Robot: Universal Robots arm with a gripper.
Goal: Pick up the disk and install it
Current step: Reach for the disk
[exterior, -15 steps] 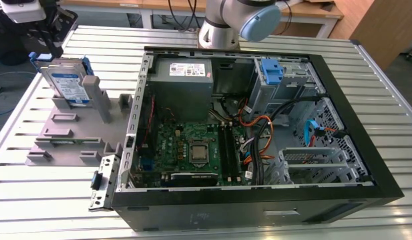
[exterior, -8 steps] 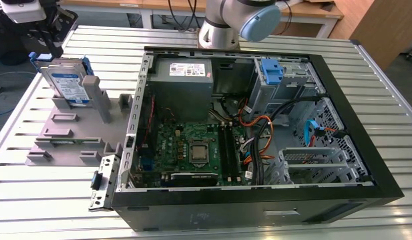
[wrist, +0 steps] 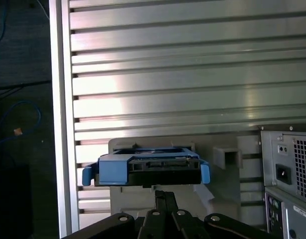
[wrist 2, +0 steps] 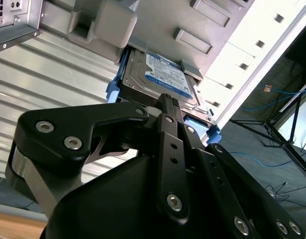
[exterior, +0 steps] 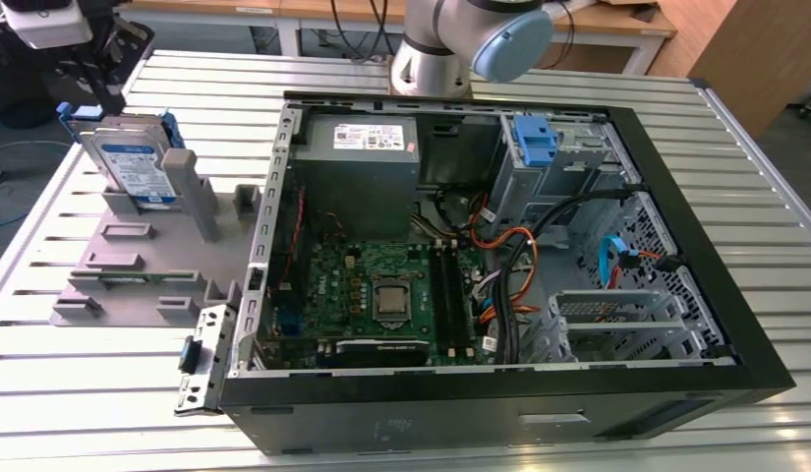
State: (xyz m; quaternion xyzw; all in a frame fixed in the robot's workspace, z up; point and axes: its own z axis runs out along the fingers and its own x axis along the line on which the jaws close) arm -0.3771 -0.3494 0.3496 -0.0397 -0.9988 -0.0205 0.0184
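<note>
Slatted table (exterior: 117, 393), disk (exterior: 133, 162) in holder (exterior: 143, 265), case (exterior: 759, 364) beside

Bright, even overhead light fills the exterior view. The ribbed metal tabletop (exterior: 90, 393) shines pale, and the open computer case (exterior: 759, 364) holds soft shadow inside. In the first wrist view, broad glare bands cross the slats beside a dim floor (wrist: 18, 149). In the second wrist view, the tabletop's far edge washes out white behind the dark gripper (wrist 2: 166, 99).
</note>
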